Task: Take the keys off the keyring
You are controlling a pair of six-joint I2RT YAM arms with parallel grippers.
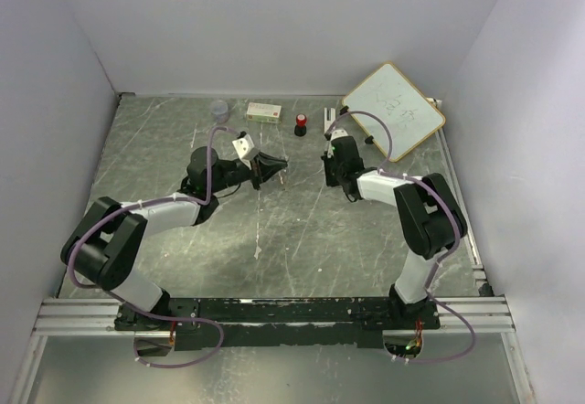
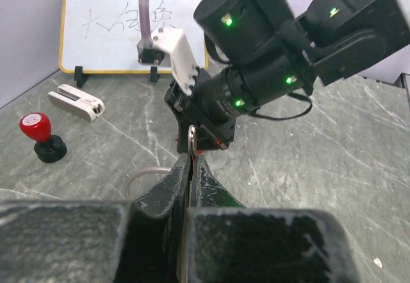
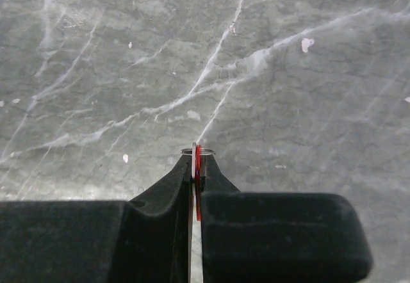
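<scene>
My right gripper (image 3: 196, 161) is shut on the red key (image 3: 198, 158), held edge-on, with a small silver ring (image 3: 197, 151) at its tips, above the table. In the top view it (image 1: 329, 177) is right of centre. My left gripper (image 2: 191, 158) is shut on a thin silver piece (image 2: 191, 136) that sticks out past its tips. The thin wire loop of the keyring (image 2: 142, 177) curves out beside its left finger. The left gripper (image 1: 277, 163) faces the right gripper (image 2: 204, 143), with a short gap between them. The blue key is not visible.
A whiteboard (image 1: 393, 110) leans at the back right. Along the back stand a black stamp with a red top (image 1: 300, 126), a white box (image 1: 264, 111), a clear cup (image 1: 219, 109) and a white clip (image 1: 330, 119). White walls enclose the table.
</scene>
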